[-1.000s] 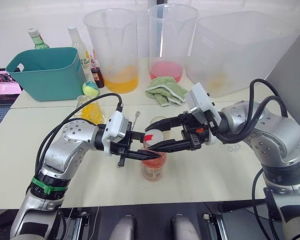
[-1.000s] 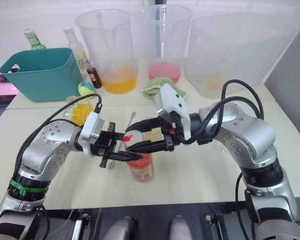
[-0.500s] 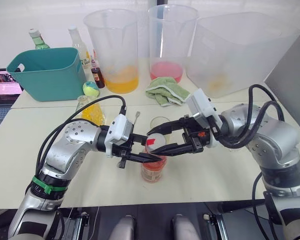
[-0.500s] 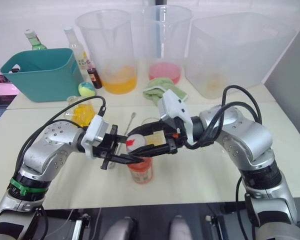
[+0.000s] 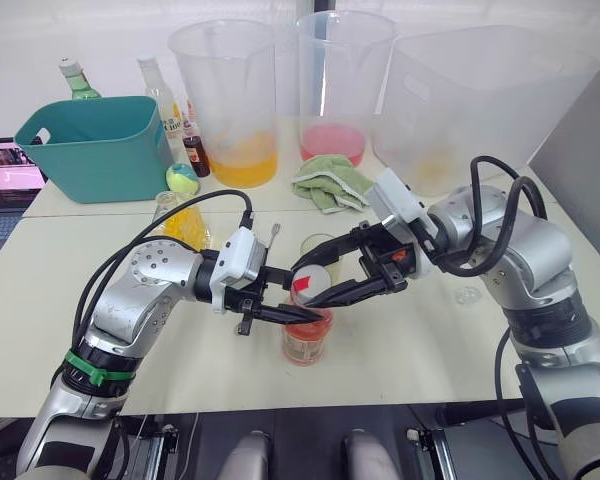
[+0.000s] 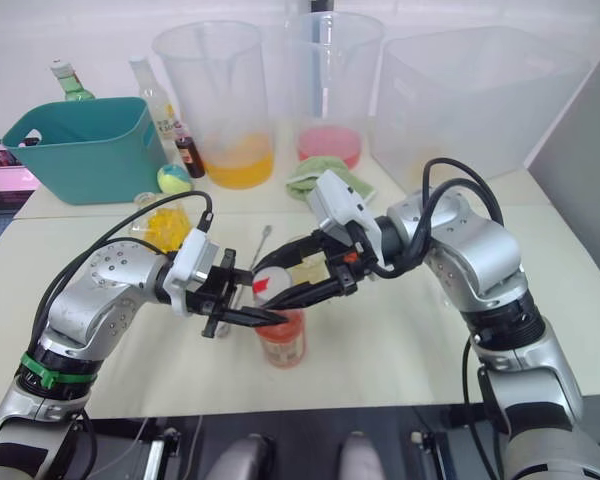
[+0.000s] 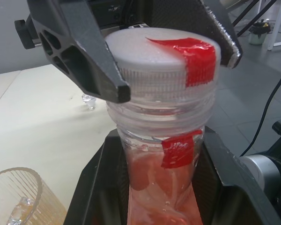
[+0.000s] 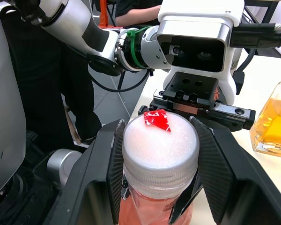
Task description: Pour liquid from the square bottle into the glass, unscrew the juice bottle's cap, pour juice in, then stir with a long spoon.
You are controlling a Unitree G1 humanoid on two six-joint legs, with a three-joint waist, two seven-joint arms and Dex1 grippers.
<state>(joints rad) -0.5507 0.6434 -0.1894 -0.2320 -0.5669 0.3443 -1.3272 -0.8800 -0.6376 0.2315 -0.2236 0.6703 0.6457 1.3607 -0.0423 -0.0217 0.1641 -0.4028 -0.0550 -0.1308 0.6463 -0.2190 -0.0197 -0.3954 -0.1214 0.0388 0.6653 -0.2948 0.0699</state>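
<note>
Cap (image 5: 313, 284) btwn R gripper (image 5: 316, 285) jaws, pinched | juice bottle (image 5: 306, 335) upright on worktop (image 5: 430, 350), neck clamped in L gripper (image 5: 292, 313) jaws, below R | you twist abt vertical axis

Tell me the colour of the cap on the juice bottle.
The cap is white with a red mark across its top and side, clearest in the left wrist view.

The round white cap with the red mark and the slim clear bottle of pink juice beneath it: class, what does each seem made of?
White cap: probably matt plastic, with a ribbed skirt. Juice bottle: seemingly thin clear plastic, with moulded neck rings.
</note>
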